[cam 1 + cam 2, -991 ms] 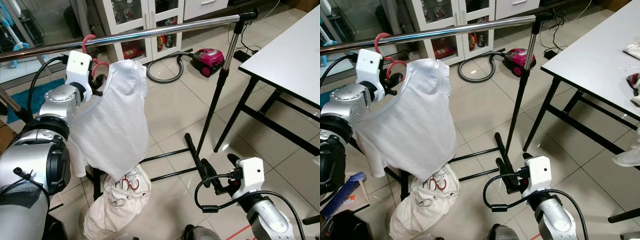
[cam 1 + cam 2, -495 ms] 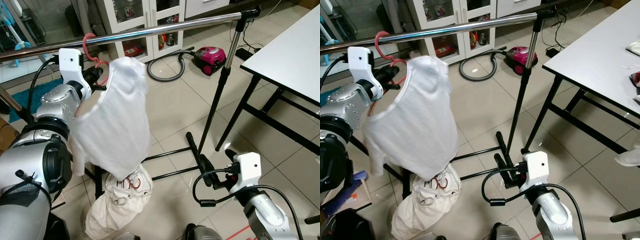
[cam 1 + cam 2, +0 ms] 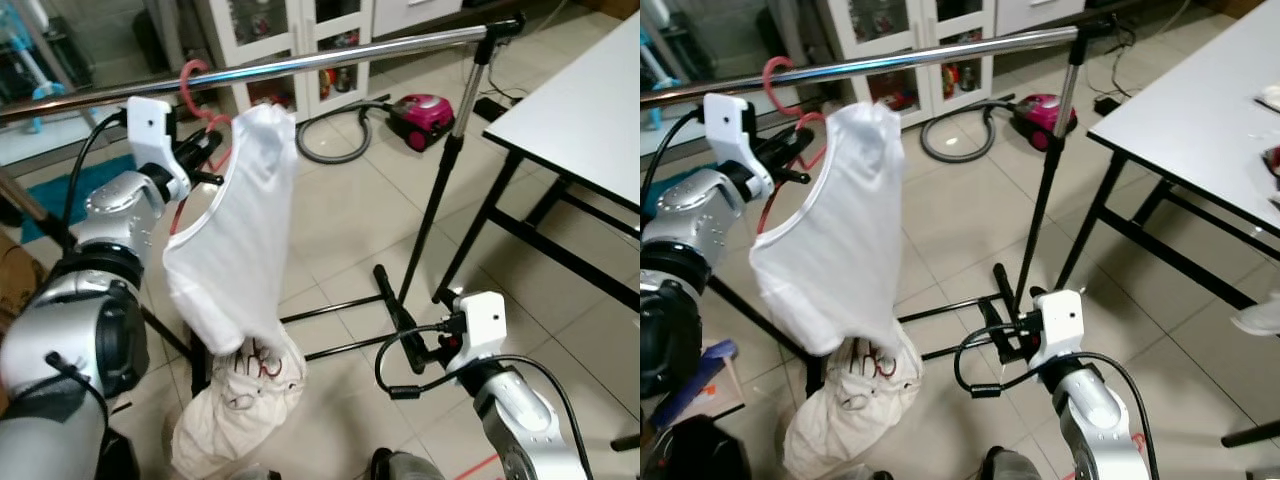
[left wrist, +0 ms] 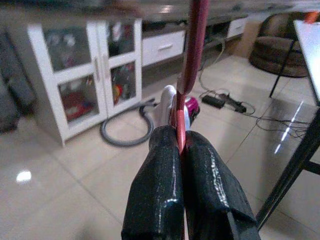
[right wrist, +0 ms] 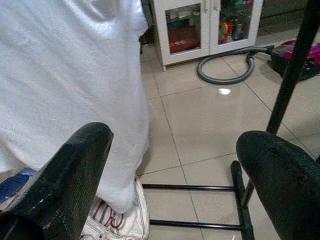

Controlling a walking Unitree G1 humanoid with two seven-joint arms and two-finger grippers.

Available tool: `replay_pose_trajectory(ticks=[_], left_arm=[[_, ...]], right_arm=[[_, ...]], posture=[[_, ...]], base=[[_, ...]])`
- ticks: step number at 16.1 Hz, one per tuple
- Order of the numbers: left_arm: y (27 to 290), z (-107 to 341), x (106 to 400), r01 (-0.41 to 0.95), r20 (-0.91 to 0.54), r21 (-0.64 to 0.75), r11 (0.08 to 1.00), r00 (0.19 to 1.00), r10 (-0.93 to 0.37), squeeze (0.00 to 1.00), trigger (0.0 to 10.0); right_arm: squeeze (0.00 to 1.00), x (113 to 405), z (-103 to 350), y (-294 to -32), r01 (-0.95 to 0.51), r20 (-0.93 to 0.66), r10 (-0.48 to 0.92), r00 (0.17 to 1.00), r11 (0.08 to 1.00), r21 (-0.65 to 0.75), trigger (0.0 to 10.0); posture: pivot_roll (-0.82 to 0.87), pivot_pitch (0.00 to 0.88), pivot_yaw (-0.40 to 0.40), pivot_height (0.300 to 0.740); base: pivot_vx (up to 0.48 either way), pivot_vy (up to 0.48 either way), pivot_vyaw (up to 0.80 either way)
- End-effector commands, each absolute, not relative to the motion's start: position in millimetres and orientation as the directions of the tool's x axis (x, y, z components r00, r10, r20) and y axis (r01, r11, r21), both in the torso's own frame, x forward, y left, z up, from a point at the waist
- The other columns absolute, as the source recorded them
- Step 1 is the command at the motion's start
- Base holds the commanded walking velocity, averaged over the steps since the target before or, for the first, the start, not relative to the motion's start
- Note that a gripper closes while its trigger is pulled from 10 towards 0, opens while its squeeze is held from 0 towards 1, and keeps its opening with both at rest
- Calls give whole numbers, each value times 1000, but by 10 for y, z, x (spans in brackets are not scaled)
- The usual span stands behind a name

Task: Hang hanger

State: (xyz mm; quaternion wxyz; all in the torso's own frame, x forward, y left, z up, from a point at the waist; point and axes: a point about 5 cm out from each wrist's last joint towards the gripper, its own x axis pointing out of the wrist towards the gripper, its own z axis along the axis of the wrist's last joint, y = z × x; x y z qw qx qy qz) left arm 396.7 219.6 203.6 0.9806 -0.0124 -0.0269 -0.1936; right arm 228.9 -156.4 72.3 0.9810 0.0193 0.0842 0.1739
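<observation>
At upper left, the left gripper (image 4: 179, 150) pinches the red hanger (image 4: 192, 60) carrying a white T-shirt (image 3: 240, 240), hook at the chrome rail (image 3: 330, 60). The right gripper (image 5: 175, 170), fingers wide, hangs low above open tiled floor (image 3: 340, 215).

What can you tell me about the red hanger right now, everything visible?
The red hanger is a thin, glossy piece, plastic by the look of it. Its hook curls up at the chrome rail; whether it rests on the rail is unclear. The left end effector is shut on it, black fingers pinching the stem from both sides. A white shirt drapes from it, hiding its far shoulder, and hangs tilted above a cloth bag on the floor.
</observation>
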Motion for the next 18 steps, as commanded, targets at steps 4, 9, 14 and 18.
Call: replay_pose_trajectory(ticks=[4,9,14,18], left_arm=[[2088,2382,3911,364,269,69,929,890,-369,0,0],[1979,2336,3612,321,355,15,947,884,-305,0,0],[1750,1897,3199,234,258,-115,965,945,-199,0,0],[1615,1707,2979,209,162,-72,975,967,-195,0,0]], right_arm=[[0,2436,720,-1485,-389,-141,394,908,919,67,10000],[0,2652,736,-1364,-438,-117,445,888,895,81,10000],[0,2945,809,-1378,-398,-81,404,911,914,81,10000],[0,3042,808,-1291,-431,-75,436,897,899,74,10000]], posture=[[-76,13,45,740],[19,0,6,740],[113,0,-49,740],[152,0,-64,740]], base=[[0,0,0],[0,0,0],[0,0,0],[0,0,0]])
